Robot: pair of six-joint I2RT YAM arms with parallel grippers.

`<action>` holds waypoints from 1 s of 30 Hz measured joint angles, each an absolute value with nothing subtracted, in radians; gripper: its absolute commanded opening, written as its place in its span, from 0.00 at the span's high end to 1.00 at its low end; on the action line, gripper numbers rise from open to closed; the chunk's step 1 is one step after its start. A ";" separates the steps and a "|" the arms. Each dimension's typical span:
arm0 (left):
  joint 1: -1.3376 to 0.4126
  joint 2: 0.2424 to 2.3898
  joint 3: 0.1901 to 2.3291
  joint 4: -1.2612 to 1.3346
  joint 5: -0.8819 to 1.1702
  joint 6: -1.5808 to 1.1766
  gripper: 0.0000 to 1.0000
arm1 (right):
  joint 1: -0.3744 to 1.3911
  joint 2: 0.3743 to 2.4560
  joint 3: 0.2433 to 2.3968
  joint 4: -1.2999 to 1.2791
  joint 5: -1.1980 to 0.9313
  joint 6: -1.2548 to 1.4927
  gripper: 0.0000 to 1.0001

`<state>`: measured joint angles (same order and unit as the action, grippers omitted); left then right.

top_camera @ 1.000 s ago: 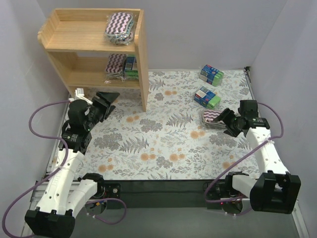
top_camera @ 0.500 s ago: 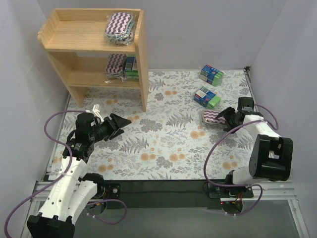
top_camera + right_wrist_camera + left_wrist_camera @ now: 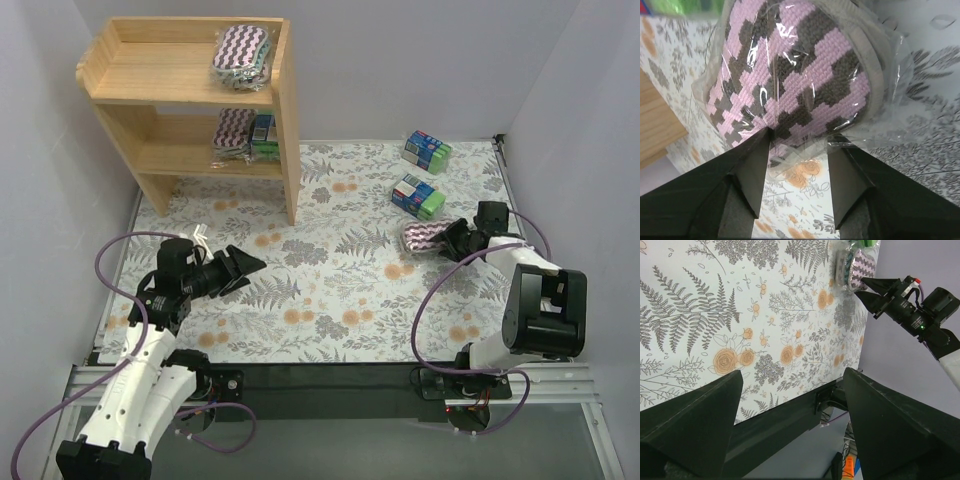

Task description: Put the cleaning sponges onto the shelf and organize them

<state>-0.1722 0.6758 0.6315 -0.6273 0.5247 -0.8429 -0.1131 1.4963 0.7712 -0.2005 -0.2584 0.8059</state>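
A purple-and-white zigzag cleaning sponge (image 3: pixel 424 237) in clear wrap lies tilted on the floral mat at the right. My right gripper (image 3: pixel 450 241) has its fingertips still apart at the sponge's near end (image 3: pixel 790 75), with the wrap's loose tail between them. Two blue-and-green packs (image 3: pixel 427 149) (image 3: pixel 418 195) lie farther back on the mat. The wooden shelf (image 3: pixel 150 70) stands at the back left. It holds one purple sponge (image 3: pixel 240 45) on top, and another purple sponge (image 3: pixel 233 128) beside a blue-green pack (image 3: pixel 264 135) on the lower tier. My left gripper (image 3: pixel 253 268) hangs open over the mat's left side, holding nothing.
The floral mat (image 3: pixel 330 280) covers the table between grey walls. A black strip (image 3: pixel 320 375) runs along the near edge between the arm bases. Purple cables loop beside both arms. The left wrist view shows the right gripper (image 3: pixel 867 287) at the sponge (image 3: pixel 860 262).
My left arm swung from the shelf's foot back towards the mat's left middle. The right gripper's jaws narrowed onto the sponge's end, and the sponge shifted slightly left and tilted.
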 measured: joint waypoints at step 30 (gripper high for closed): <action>-0.446 0.896 0.450 -0.442 0.299 -0.975 0.26 | 0.849 1.667 0.880 -0.041 -0.246 1.314 0.52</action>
<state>-0.4458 0.8959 0.4503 -0.4419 0.2985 -0.9752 0.8494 1.6672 0.8803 -0.0406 -0.2459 1.3136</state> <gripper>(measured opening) 0.738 0.479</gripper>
